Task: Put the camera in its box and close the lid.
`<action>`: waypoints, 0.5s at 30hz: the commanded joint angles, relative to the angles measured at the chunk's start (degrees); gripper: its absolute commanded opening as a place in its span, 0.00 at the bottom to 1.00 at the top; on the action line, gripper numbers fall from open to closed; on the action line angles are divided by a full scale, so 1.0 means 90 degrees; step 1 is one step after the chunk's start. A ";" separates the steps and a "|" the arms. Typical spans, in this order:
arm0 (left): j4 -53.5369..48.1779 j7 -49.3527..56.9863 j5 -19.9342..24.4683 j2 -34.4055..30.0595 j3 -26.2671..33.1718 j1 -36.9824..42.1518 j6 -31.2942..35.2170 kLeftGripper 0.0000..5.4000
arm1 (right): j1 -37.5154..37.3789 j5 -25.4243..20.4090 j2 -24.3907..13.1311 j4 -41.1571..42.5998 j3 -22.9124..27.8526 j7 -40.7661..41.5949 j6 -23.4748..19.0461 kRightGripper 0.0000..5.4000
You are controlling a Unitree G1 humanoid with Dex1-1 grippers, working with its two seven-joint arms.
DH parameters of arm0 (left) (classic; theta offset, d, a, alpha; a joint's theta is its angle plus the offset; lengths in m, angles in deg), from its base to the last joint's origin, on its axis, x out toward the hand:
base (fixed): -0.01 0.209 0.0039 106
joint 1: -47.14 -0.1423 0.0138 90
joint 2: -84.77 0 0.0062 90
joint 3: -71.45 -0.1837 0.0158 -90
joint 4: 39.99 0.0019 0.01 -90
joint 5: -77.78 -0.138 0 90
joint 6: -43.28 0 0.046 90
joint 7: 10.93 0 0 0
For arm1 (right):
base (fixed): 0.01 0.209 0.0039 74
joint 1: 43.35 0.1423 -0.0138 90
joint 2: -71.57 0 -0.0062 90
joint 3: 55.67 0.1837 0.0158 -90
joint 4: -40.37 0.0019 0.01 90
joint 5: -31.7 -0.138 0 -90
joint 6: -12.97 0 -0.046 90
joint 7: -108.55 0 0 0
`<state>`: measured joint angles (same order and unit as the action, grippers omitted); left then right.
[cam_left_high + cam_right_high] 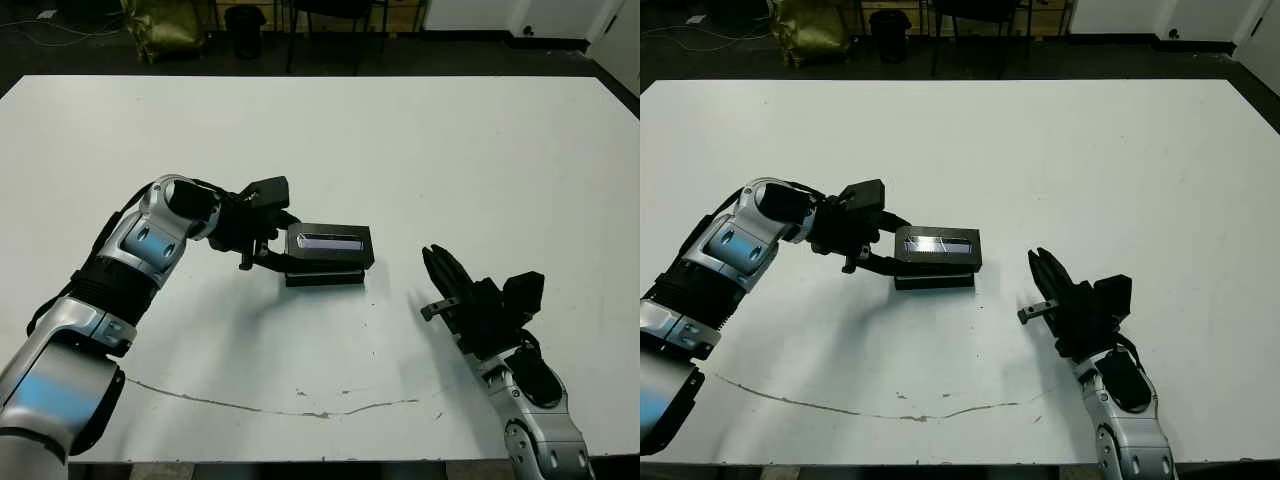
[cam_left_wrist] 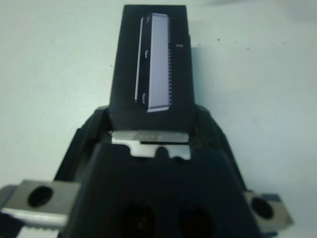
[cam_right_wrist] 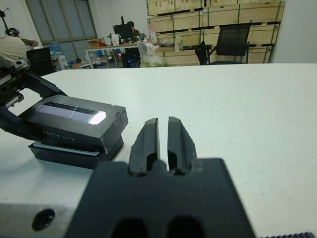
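The lid [image 1: 330, 244], flat and black with a silvery stripe on top, lies over the box [image 1: 324, 278] near the table's middle, slightly offset so the box's front edge shows beneath it. My left gripper [image 1: 284, 247] is shut on the lid's left end, one finger on each side. In the right wrist view the lid [image 3: 74, 116] rests on the box [image 3: 69, 152] at the left. My right gripper [image 1: 440, 266] sits low over the table to the right of the box, shut and holding nothing, its fingertips [image 3: 151, 130] pressed together. The camera is hidden.
A thin dark crack line [image 1: 300, 408] runs across the white table [image 1: 400, 140] near its front edge. Beyond the far edge stand chair legs, a dark bin [image 1: 245, 25] and a yellowish bag [image 1: 165, 25]. A seated person [image 3: 12, 47] shows far off.
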<state>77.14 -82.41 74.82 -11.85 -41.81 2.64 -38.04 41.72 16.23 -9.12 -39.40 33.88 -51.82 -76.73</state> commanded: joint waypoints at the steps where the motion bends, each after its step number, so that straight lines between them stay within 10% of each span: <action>1: 0.0034 -0.0192 -0.0170 -0.0156 -0.0147 0.0081 0.0228 0.45 | -0.0055 0.0026 -0.0022 -0.0104 0.0008 0.0026 0.0022 0.00; 15: 0.0415 -0.0502 0.0060 -0.0057 -0.0019 0.0274 0.0162 0.45 | -0.0085 0.0064 -0.0032 -0.0151 0.0006 0.0059 0.0094 0.00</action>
<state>79.70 -86.49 75.87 -11.98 -41.86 4.49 -36.57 41.67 16.80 -9.06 -39.83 33.76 -51.69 -75.86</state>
